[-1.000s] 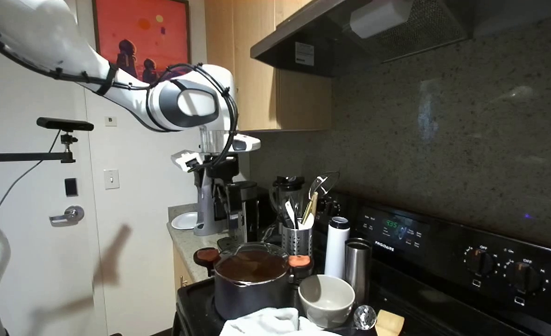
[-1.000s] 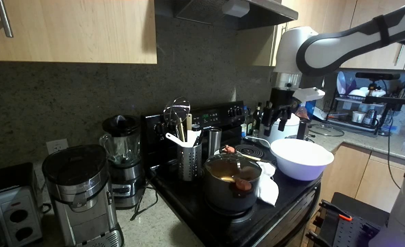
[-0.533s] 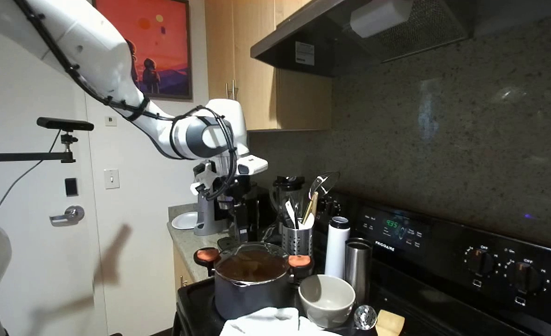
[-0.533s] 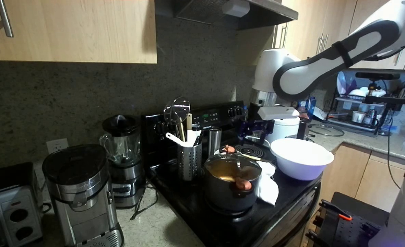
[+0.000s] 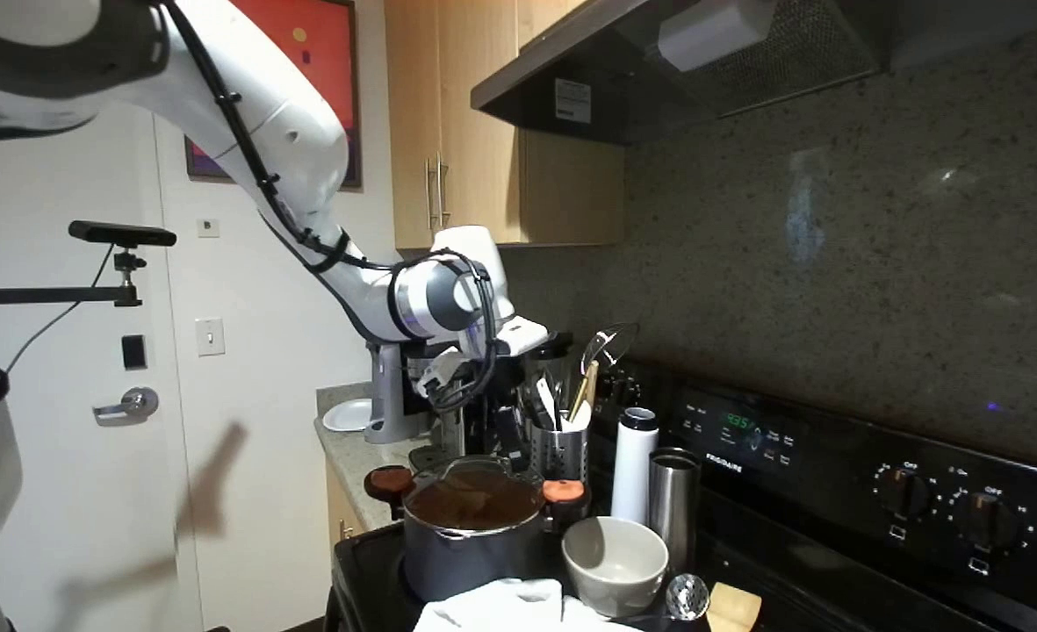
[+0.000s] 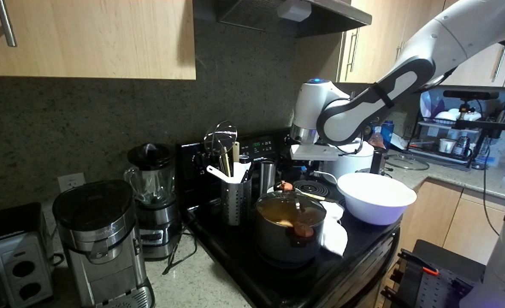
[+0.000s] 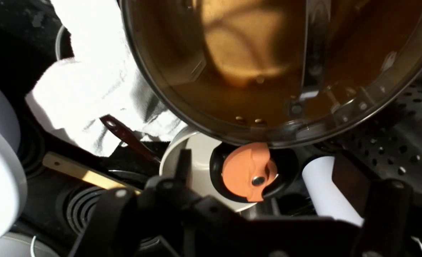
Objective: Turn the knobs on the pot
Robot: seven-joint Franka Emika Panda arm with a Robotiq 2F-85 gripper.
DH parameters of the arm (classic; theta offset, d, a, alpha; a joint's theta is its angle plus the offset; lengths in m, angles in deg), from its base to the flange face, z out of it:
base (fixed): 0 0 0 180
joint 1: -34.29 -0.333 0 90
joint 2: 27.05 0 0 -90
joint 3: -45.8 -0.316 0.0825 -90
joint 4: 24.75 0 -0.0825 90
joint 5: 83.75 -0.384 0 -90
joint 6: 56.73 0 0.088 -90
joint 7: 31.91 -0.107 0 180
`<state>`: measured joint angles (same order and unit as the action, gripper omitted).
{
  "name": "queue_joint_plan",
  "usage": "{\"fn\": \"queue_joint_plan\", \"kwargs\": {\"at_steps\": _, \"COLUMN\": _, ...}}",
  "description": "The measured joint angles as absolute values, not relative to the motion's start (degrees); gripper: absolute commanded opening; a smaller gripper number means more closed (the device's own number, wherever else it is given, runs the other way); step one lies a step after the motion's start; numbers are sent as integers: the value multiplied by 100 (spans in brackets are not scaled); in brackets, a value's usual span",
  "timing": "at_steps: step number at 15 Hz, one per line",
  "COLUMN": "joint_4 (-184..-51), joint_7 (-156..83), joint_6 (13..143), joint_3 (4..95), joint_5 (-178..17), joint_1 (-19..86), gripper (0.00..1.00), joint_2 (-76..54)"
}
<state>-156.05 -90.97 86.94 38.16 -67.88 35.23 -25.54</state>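
Note:
The pot [image 5: 478, 562] is dark grey and round, with a glass lid over brown contents, and stands on the black stove; it also shows in an exterior view [image 6: 284, 246] and in the wrist view [image 7: 246, 89]. Its two orange-brown knobs sit on opposite sides near the rim: one by the white bowl [image 5: 564, 491] [image 6: 285, 185] [image 7: 243, 171], one on the far side from the bowl [image 5: 390, 480] [image 6: 303, 230]. My gripper [image 7: 264, 160] is open and empty, pointing down above the bowl-side knob, which shows between its spread fingers. Its fingertips are dark and hard to see in both exterior views.
A white bowl [image 5: 615, 566], a white bottle [image 5: 636, 470] and a steel flask [image 5: 674, 509] stand beside the pot. A steel utensil holder [image 6: 236, 201] is close by. A white cloth [image 6: 334, 235] and a large white basin [image 6: 376, 199] lie past the pot. A range hood [image 6: 295, 17] hangs above.
My gripper has come down and across toward the pot's bowl-side knob, moving right in one exterior picture and left in the opposite one. The pot and knobs have not visibly moved.

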Motion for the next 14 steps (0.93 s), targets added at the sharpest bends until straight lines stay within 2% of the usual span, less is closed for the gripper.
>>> {"fn": "queue_joint_plan", "kwargs": {"at_steps": 10, "joint_4": -14597, "joint_7": -9550, "joint_6": 8729, "joint_3": 4559, "joint_5": -6438, "joint_1": 3025, "gripper": 100, "joint_2": -1323}}
{"fn": "queue_joint_plan", "kwargs": {"at_steps": 11, "joint_4": -14533, "joint_7": -9550, "joint_6": 8729, "joint_3": 4601, "joint_5": -6439, "joint_1": 2973, "gripper": 75, "joint_2": -1253}}
{"fn": "queue_joint_plan", "kwargs": {"at_steps": 12, "joint_4": -14472, "joint_7": -9550, "joint_6": 8729, "joint_3": 4643, "joint_5": -6439, "joint_1": 2921, "gripper": 72, "joint_2": -1196}}
{"fn": "queue_joint_plan", "kwargs": {"at_steps": 14, "joint_4": -14360, "joint_7": -9550, "joint_6": 8729, "joint_3": 4721, "joint_5": -6439, "joint_1": 2835, "gripper": 56, "joint_2": -1114}}
